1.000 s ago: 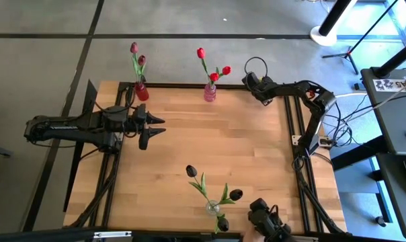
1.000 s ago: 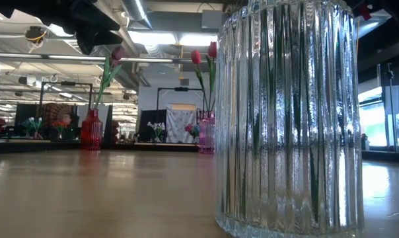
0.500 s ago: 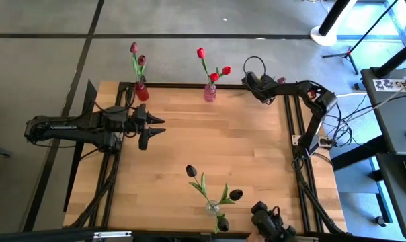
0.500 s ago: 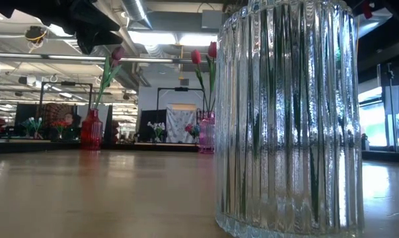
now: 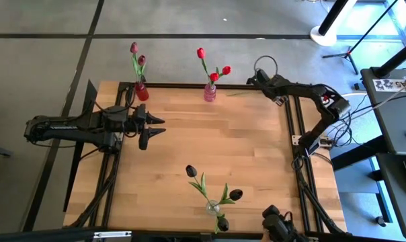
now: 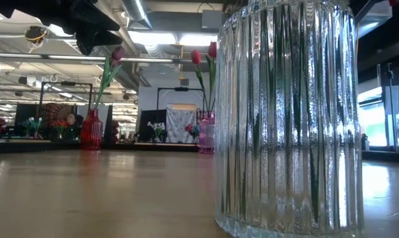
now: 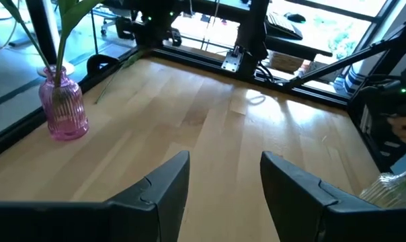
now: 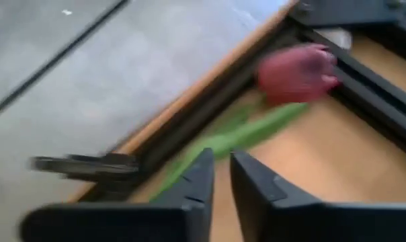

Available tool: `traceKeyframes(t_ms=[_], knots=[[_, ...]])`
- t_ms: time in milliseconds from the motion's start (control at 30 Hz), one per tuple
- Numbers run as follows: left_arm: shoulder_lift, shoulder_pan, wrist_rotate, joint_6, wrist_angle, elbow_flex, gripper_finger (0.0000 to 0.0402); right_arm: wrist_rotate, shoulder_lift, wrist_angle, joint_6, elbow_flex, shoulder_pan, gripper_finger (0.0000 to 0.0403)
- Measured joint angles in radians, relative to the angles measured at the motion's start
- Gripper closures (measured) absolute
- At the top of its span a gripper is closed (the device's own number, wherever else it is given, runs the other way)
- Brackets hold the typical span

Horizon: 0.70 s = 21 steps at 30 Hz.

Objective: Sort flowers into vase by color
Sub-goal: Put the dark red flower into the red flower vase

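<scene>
My right gripper [image 8: 220, 176], upper right of the high view, is nearly closed beside a maroon tulip [image 8: 297, 72]; grip undetermined. Left gripper [image 7: 223, 176] spread.

A blurred tulip [image 8: 294, 74] beyond the right claw [image 8: 220, 176]; whether gripped is unclear.

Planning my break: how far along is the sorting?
Done: red tulips in pink vase, dark ones in clear vase, two maroon in red vase. In hand: right gripper at a maroon tulip lying near the table's edge; left gripper waits open. Left: putting it in the red vase.
</scene>
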<state>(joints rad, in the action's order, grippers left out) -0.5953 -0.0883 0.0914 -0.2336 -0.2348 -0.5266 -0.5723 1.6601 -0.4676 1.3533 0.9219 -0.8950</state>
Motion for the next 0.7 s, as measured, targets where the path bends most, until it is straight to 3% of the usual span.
traceKeyframes(t_ms=[233, 367, 467, 700], knots=[[0.0, 0.0, 0.0, 0.0, 0.0, 0.0, 0.0223, 0.0, -0.004, 0.09, 0.038, -0.072, -0.028, 0.0218], [0.0, 0.0, 0.0, 0.0, 0.0, 0.0, 0.0223, -0.029, -0.006, 0.134, 0.058, -0.067, -0.031, 0.0184], [0.0, 0.0, 0.0, 0.002, 0.002, 0.0, 0.0223, -0.03, -0.006, 0.132, 0.072, -0.067, -0.036, 0.0194], [0.0, 0.0, 0.0, 0.033, 0.026, 0.0, 0.0223, -0.034, 0.006, 0.142, 0.09, -0.066, -0.035, 0.0277]])
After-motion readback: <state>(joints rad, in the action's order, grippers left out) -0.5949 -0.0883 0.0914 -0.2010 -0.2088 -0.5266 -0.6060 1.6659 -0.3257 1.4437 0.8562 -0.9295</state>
